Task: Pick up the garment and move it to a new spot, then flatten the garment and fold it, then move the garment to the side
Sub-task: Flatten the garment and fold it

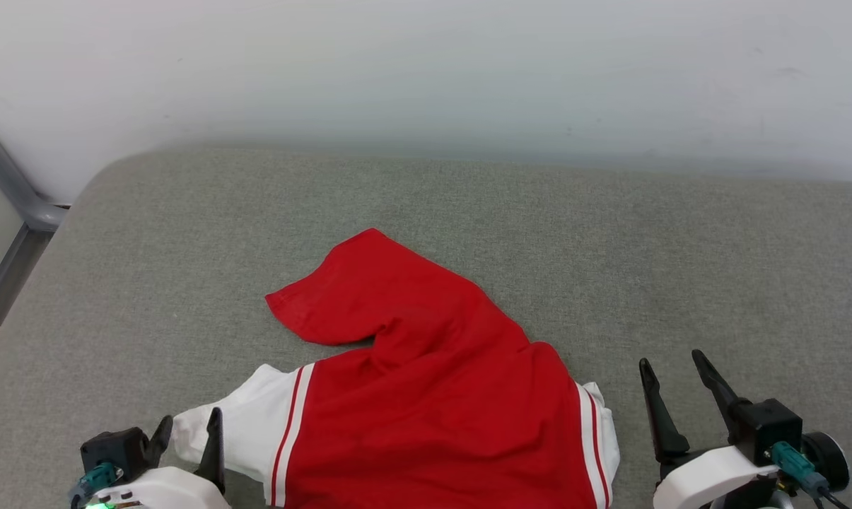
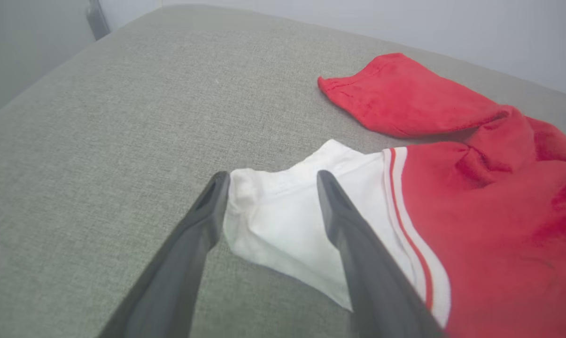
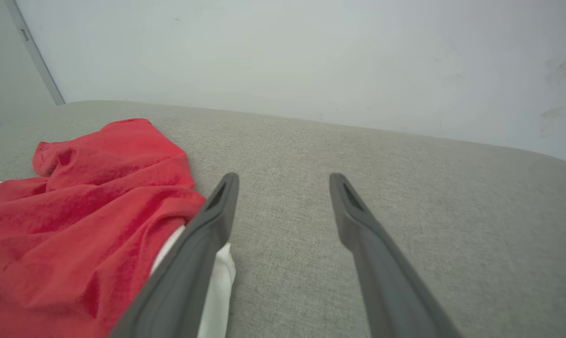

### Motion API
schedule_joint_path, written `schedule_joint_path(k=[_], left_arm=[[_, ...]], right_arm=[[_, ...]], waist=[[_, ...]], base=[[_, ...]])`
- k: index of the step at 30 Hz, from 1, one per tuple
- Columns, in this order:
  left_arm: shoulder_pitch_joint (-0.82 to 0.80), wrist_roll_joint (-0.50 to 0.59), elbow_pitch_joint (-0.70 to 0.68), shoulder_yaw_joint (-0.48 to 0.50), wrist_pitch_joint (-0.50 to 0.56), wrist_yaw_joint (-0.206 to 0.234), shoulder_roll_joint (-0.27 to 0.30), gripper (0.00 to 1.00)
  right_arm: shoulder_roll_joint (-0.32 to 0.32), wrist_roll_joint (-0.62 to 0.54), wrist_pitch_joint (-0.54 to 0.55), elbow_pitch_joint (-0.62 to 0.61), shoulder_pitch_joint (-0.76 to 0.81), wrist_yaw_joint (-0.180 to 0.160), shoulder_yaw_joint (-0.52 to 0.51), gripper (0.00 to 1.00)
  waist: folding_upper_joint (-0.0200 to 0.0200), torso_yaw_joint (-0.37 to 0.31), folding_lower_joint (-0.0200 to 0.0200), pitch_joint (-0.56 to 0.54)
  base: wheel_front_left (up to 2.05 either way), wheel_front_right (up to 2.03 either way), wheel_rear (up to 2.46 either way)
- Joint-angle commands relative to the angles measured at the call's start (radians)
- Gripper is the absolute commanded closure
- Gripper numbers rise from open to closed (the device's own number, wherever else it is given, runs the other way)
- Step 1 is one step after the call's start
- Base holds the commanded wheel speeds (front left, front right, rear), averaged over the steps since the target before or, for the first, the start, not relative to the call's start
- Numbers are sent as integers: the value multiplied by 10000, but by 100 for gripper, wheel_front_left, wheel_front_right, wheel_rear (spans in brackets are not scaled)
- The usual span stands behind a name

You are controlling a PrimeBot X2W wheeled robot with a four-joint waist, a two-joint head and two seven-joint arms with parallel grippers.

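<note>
Left gripper (image 1: 191, 420) spread wide, nothing clamped: dark fingers (image 2: 360, 263) set either side of the white sleeve (image 2: 283, 220) at the left end of the garment (image 1: 440, 396), one tip touching the sleeve's edge, the other lying across the white cloth.

Garment itself: red, rumpled, lying on the near side of the grey fabric surface (image 1: 185, 247), between the two grippers. Shows plain red cloth upward, with red-and-white striped trim (image 1: 288, 431) where each white sleeve joins the body. Throws one red flap (image 1: 355, 290) out from the body toward the far wall, hem stitched, resting on the surface. Bunches into soft folds around the middle.

Second white sleeve (image 1: 606, 431) at the garment's right end, a small part peeking out past the stripes. Right gripper (image 1: 671, 359) just beside that right end, clear of the red cloth, fully open and empty, fingertips over bare surface; in the right wrist view, one finger of it crossing in front of that sleeve.

Beyond the garment, bare grey surface up to a pale wall (image 1: 426, 71). Well off the garment's left side, a grey metal rail (image 1: 12, 187) by the surface's rounded corner.
</note>
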Motion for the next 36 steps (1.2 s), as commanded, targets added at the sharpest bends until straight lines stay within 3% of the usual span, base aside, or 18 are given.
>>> schedule_joint_path(k=[1,7,16,21,27,36], left_arm=[[-151,154,-38,-98,-353,-120,-44,0],[-300,537,-604,-534,-1256,-548,-161,0],[-402,841,-1437,-914,-1351,-476,-347,0],[-439,844,-1579,-1022,-1282,-431,-365,0],[-560,849,-1628,-1131,-1226,-421,-367,0],[-807,795,-1525,-1286,-1204,-493,-435,0]], right_arm=[[9,-107,-15,77,-52,-10,-74,0],[12,-104,1039,21,-181,-9,77,0],[-1335,1128,5446,-284,-533,-10,1692,0],[-1748,1875,6961,-385,-834,-9,2132,0],[-1865,2067,7710,-91,-1139,-9,2508,0],[-1878,1886,7813,792,-1428,-7,3023,0]], waist=[[-1,14,1,-59],[-1,101,1,-218],[-1,380,1,-75],[-1,618,1,137],[-1,943,1,491],[-1,1183,1,880]], base=[[0,0,0],[0,0,0],[0,0,0],[0,0,0],[0,0,0],[0,0,0]])
